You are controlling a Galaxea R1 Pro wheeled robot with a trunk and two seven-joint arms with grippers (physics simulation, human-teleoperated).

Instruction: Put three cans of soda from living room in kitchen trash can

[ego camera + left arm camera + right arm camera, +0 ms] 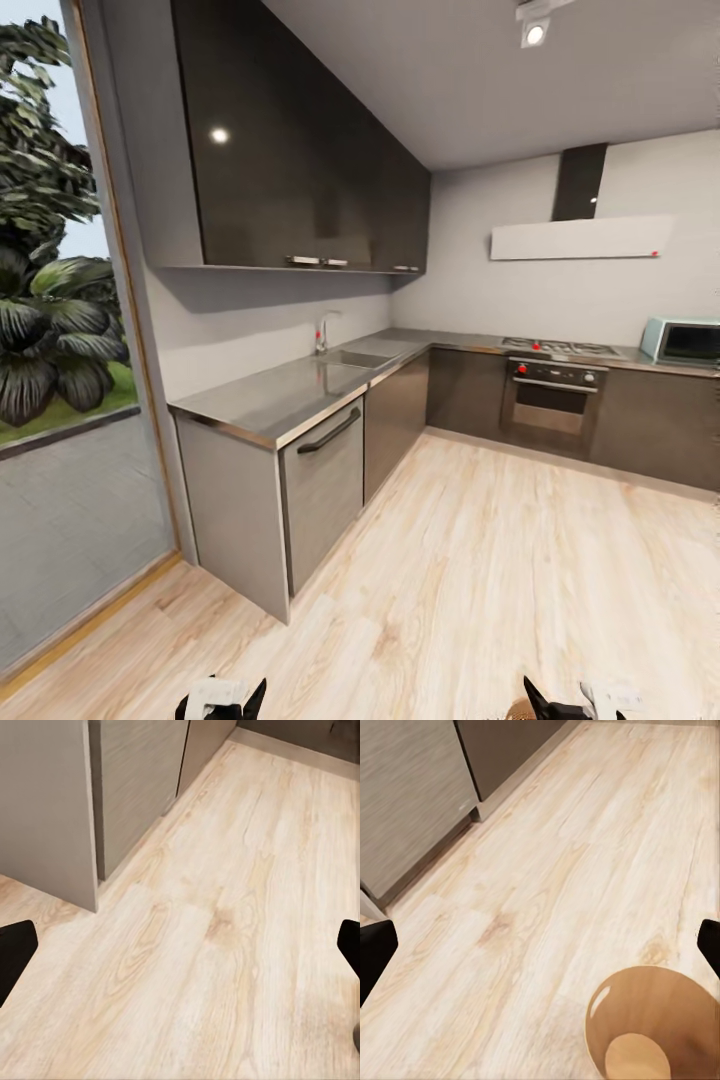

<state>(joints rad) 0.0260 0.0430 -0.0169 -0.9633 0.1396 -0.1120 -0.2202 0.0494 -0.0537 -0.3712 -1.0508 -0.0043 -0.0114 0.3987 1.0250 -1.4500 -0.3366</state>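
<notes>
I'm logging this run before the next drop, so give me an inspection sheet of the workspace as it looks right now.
Surface: pale wood floor; steel counter bare where it shows.
Job's things: trash can stands on the floor below the right gripper, coppery inside, no can visible in the part that shows; soda cans nothing seen.
Clutter: nothing seen.
Grippers: left gripper open, nothing between the jaws; right gripper open, nothing between the jaws.
Cables: nothing seen.
Surroundings: kitchen with sink, oven, microwave, dark wall cabinets, glass door onto a garden.
</notes>
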